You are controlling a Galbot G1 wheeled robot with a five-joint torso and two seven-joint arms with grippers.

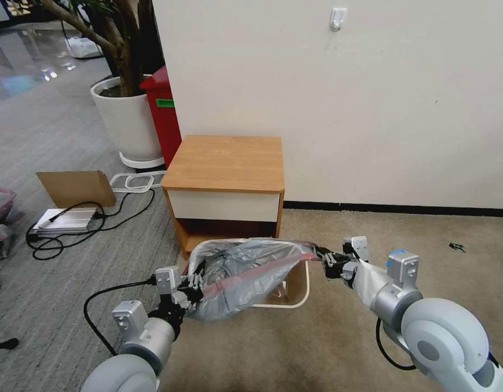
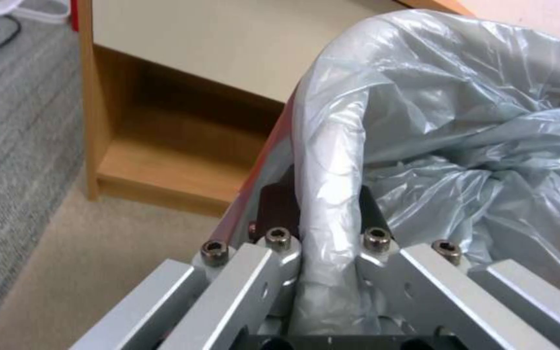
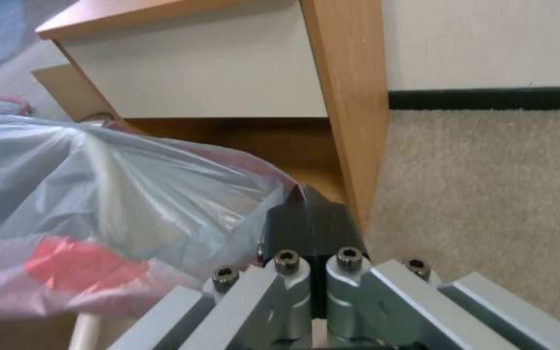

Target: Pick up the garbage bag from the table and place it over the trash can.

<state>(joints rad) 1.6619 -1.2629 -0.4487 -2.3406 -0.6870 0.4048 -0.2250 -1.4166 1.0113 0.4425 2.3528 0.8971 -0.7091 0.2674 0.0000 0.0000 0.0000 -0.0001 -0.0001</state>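
low in the head view, the garbage bag (image 1: 246, 275) is stretched over the trash can (image 1: 298, 291), below the table (image 1: 225, 163). left gripper (image 1: 192, 284) and right gripper (image 1: 323, 257) each pinch its rim closed.

Grey translucent garbage bag (image 1: 246, 272), pink-red band along its rim. Cream trash can (image 1: 295, 296) under it. Light-brown table (image 1: 227, 163) with a white drawer front. Beige carpet (image 1: 425, 245) here, grey striped floor (image 1: 50, 136) alongside. Red bin (image 1: 164, 117), green label.
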